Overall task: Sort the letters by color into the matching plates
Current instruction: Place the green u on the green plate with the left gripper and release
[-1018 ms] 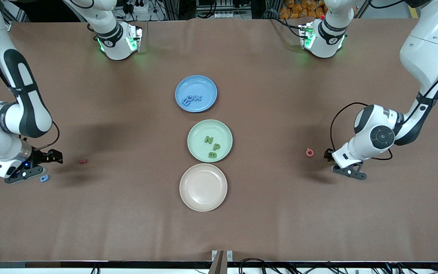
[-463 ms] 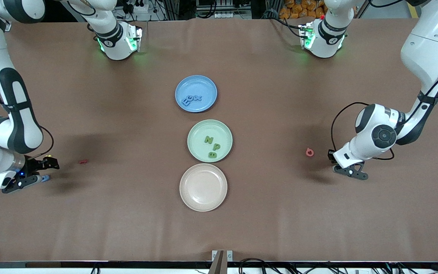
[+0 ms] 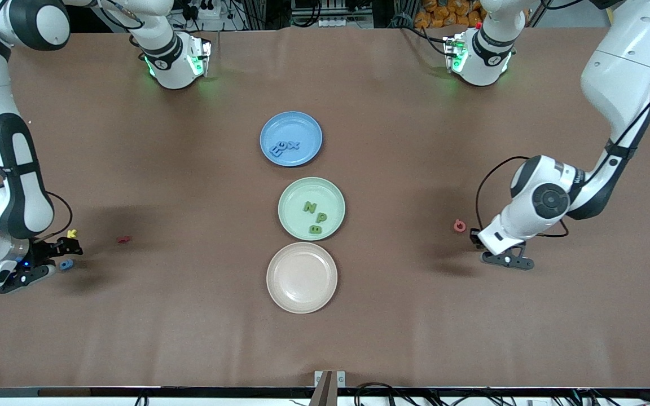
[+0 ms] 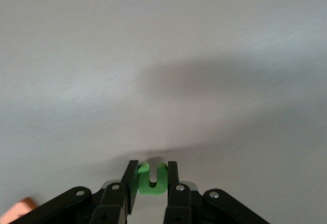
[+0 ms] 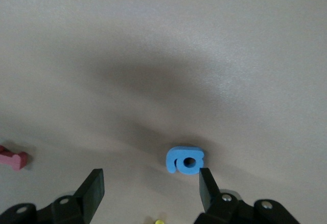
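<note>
The left gripper (image 4: 152,183) pinched a green letter (image 4: 152,178) at center right of the front view, while the right gripper (image 5: 150,185), spread wide at lower left, hung over a blue letter (image 5: 186,160), three plates (image 3: 290,138) (image 3: 311,208) mid-frame.

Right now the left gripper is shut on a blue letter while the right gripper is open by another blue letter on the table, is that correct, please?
Not quite: the letter clamped in the left gripper is a green letter, not blue, as the left wrist view shows. The rest stands: the right gripper is open by the blue letter lying on the table.
</note>
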`<state>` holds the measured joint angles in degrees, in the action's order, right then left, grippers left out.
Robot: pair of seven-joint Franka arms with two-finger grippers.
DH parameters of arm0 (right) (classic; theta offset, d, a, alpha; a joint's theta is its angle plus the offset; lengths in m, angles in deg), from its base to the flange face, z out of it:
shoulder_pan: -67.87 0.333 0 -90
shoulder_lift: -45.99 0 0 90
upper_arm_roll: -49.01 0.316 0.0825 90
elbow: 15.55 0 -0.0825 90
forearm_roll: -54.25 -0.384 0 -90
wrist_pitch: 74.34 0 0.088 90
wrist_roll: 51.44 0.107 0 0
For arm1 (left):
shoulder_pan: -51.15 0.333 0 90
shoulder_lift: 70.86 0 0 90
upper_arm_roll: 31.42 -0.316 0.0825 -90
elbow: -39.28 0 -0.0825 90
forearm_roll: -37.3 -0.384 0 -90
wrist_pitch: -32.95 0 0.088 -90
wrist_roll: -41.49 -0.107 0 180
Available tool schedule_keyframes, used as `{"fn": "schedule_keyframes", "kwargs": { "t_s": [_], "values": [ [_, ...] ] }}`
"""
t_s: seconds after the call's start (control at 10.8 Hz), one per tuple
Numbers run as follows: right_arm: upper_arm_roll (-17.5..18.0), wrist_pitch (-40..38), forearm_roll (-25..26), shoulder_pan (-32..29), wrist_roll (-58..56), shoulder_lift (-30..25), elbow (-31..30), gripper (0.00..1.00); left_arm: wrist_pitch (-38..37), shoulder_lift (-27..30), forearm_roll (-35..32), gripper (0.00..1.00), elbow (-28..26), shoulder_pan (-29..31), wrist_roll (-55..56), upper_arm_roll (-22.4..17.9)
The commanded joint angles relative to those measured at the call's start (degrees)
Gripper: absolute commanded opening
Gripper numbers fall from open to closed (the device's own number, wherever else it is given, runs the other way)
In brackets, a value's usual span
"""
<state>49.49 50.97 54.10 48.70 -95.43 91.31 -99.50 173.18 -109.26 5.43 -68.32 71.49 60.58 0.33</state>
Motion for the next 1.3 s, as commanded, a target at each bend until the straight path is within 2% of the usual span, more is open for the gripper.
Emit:
{"fn": "schedule_keyframes", "kwargs": {
  "t_s": [0.0, 0.28, 0.46, 0.74, 0.93, 1.11, 1.2],
  "values": [
    [-0.92, -1.91, -2.75, -0.26, -4.79, 2.76, 4.67, 0.79, -0.22, -1.24, 2.24, 0.0, 2.91, -4.42, 6.83, -0.11],
    [-1.71, -1.83, -2.75, -0.17, -6.02, 4.51, 6.95, 0.79, -0.22, -1.24, 8.92, 0.0, 5.37, -10.13, 11.12, -0.11],
    [-1.72, -1.39, -2.75, -0.35, -6.11, 4.95, 7.05, 0.77, -0.22, -1.24, 10.08, 0.0, 5.73, -14.61, 18.05, -0.11],
    [-1.72, -0.52, -2.75, -0.26, -6.46, 5.74, 7.05, 0.66, -0.22, -0.9, 17.61, 0.0, 8.8, -20.15, 20.37, -0.11],
    [-1.72, 0.01, -2.75, -0.26, -7.42, 6.1, 7.05, 0.59, -0.22, -1.24, 18.69, 0.0, 11.25, -25.15, 25.27, -0.2],
    [-1.72, 1.67, -2.66, -0.17, -7.52, 6.54, 6.96, 0.57, -0.22, -1.77, 18.78, 0.0, 11.79, -30.25, 30.63, -0.37],
    [-1.72, 1.95, -2.66, -0.17, -7.6, 6.54, 6.87, 0.52, -0.14, -1.86, 18.78, 0.0, 11.79, -32.28, 32.49, -0.46]
  ]
}}
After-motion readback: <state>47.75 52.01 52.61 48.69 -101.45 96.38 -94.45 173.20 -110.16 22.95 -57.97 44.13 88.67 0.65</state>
